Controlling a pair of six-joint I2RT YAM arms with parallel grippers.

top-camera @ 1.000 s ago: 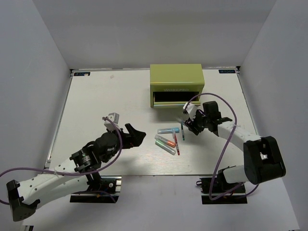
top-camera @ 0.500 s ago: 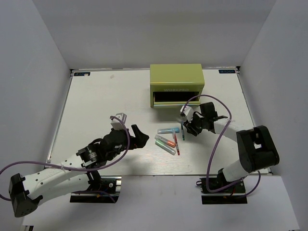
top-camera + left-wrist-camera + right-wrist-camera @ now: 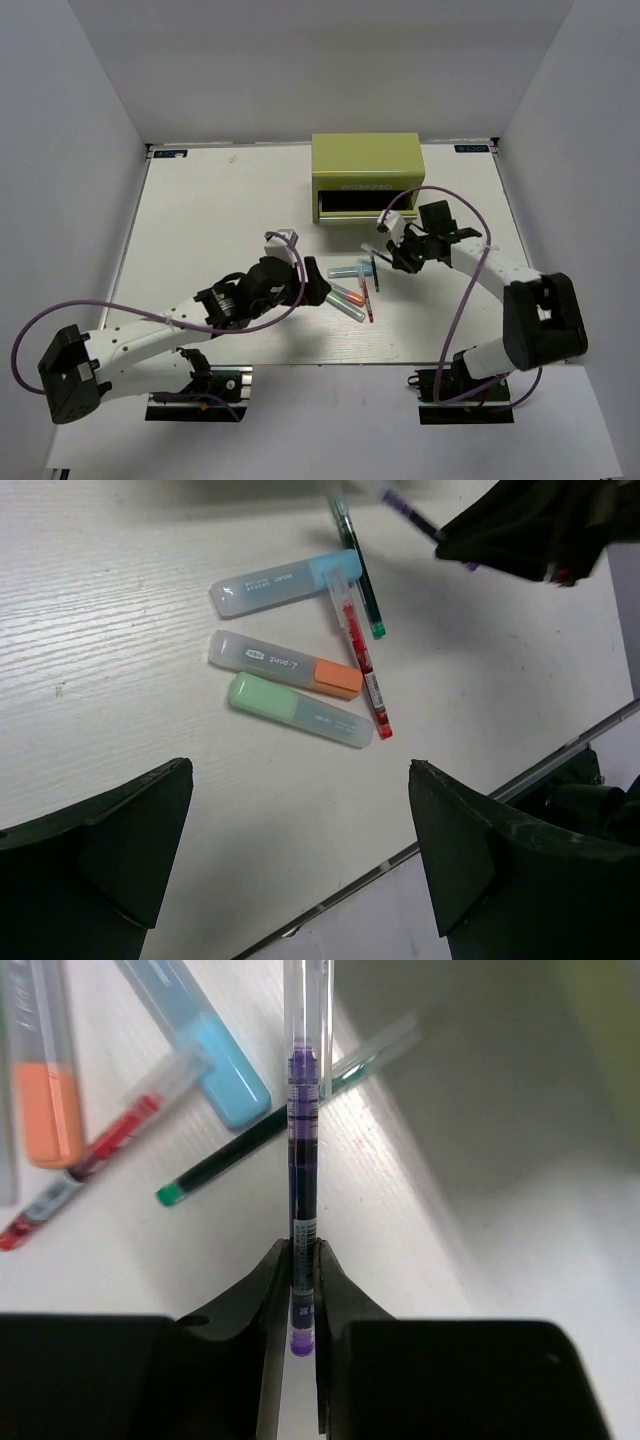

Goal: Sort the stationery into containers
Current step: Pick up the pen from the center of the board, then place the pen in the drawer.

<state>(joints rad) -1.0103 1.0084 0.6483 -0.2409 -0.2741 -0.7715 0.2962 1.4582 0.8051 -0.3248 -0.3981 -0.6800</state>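
While the top view sets the right gripper (image 3: 400, 250) just before the yellow-green metal drawer chest (image 3: 366, 160), lettered WORKPRO, the left wrist shows the left gripper (image 3: 298, 820) spread over clear tinted highlighters (image 3: 285, 664) farther from that chest. The right wrist shows its own fingers (image 3: 250, 1305) pinching the end of a thin purple-ink pen (image 3: 302, 1160): light, stiff, likely slick; probably steadier held mid-barrel.

The chest (image 3: 365, 165) is sitting at the bench's (image 3: 220, 220) back. Three highlighters (image 3: 285, 667) and two pens (image 3: 362, 660) are lying clustered before it, a third pen (image 3: 302, 1110) hanging just right of them.
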